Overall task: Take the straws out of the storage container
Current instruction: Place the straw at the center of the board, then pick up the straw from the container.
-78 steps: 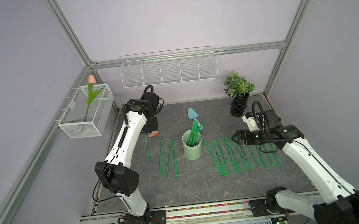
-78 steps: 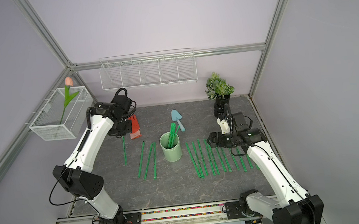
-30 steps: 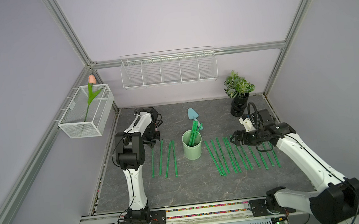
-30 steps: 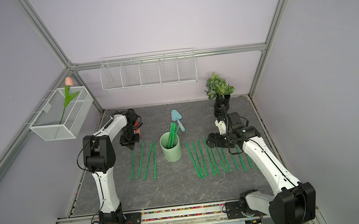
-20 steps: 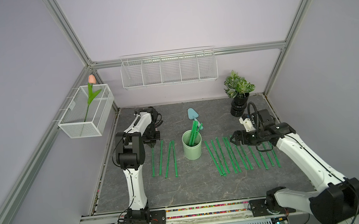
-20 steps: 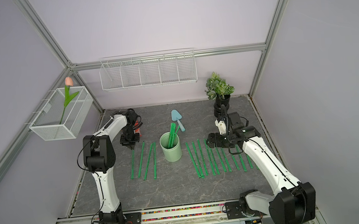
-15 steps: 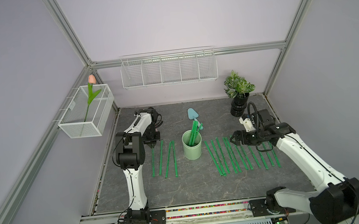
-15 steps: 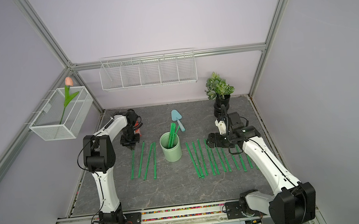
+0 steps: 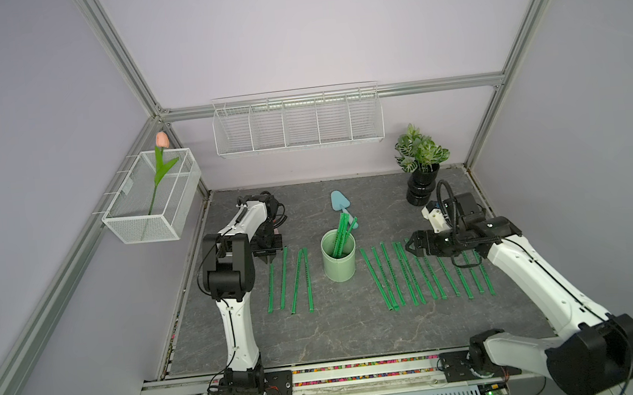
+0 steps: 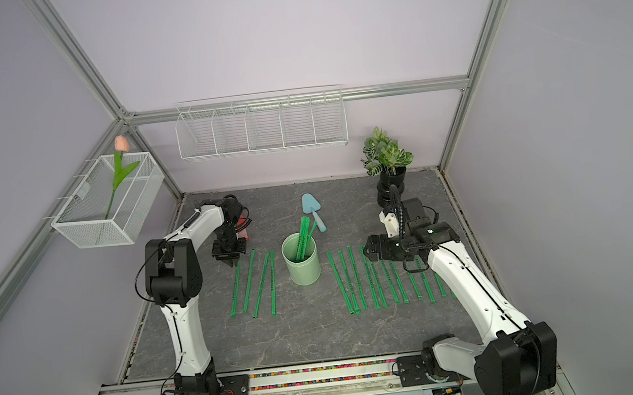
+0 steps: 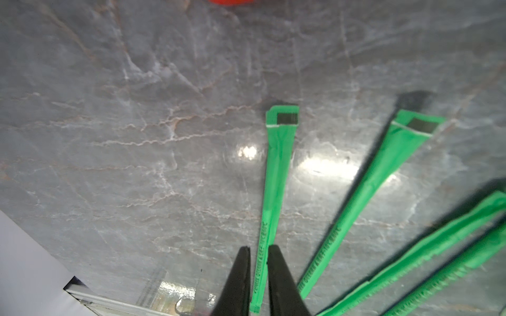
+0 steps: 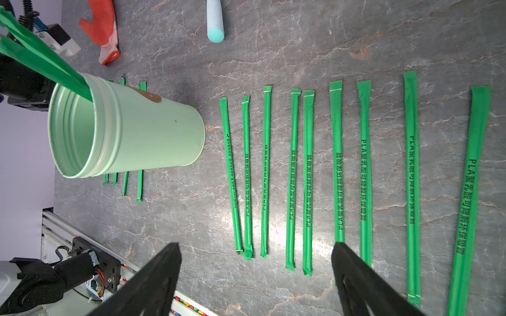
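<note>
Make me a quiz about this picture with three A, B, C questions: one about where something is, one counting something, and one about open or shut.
1. Where is the blue trowel?
A. On the table, behind the cup
B. Inside the cup
C. In a gripper

2. How many straws lie on the left arm's side of the cup?
A. Two
B. Four
C. Nine

3. How are the right gripper's jaws?
A. Shut on a straw
B. Shut on the cup
C. Wide open, empty

Answers:
1 A: both top views show it lying flat on the table beyond the cup.
2 B: four lie in a row there.
3 C: the right wrist view shows its fingers far apart above the table, gripping nothing.
</note>
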`<state>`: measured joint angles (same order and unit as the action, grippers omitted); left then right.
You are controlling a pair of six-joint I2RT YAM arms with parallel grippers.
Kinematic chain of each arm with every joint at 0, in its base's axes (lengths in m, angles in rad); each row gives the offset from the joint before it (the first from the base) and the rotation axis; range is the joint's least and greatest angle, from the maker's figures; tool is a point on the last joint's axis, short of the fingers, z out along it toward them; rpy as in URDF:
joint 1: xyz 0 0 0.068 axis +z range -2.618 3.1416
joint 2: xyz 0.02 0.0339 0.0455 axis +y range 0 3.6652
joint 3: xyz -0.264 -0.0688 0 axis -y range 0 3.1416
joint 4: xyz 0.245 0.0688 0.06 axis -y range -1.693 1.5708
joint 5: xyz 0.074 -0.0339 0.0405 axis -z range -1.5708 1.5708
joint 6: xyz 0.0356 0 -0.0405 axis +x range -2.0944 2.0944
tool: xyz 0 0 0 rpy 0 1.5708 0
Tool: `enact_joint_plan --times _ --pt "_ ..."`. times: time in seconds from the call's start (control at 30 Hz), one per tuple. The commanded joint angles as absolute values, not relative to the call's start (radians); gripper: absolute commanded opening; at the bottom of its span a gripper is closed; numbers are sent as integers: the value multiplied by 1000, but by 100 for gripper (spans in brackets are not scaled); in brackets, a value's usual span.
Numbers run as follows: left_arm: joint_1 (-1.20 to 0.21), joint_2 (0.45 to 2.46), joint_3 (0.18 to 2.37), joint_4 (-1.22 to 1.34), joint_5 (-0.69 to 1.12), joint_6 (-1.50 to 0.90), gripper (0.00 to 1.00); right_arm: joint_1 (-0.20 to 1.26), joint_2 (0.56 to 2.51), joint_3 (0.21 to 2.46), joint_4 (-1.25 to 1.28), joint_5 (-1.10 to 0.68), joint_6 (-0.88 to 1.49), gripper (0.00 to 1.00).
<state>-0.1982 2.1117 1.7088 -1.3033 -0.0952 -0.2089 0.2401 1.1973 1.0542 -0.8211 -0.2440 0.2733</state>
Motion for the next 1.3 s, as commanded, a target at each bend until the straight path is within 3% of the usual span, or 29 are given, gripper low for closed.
enact_joint_plan --times 0.0,0.23,0.43,0.53,0.77,0.9,1.1,1.27 --pt "-207 1954 1712 -1275 -62 -230 19 244 1156 1025 -814 -217 273 89" --pt "-279 1713 1693 -1171 62 -216 22 244 1121 1043 -851 -196 277 89" --pt "-329 1532 1601 -1010 230 -218 32 244 1096 1060 -869 -190 284 89" --pt "-347 1456 1541 -931 269 -230 41 244 1089 1066 -883 -187 281 89" --pt "-384 1391 1472 -869 296 -226 74 243 1078 1068 -897 -186 279 89" --pt "-414 1388 1457 -846 287 -223 85 244 1075 1065 -900 -187 278 89" --pt "-488 1418 1474 -852 226 -184 89 244 1080 1062 -896 -192 279 89" --pt "-555 1469 1499 -868 201 -160 80 244 1080 1057 -895 -193 278 89"
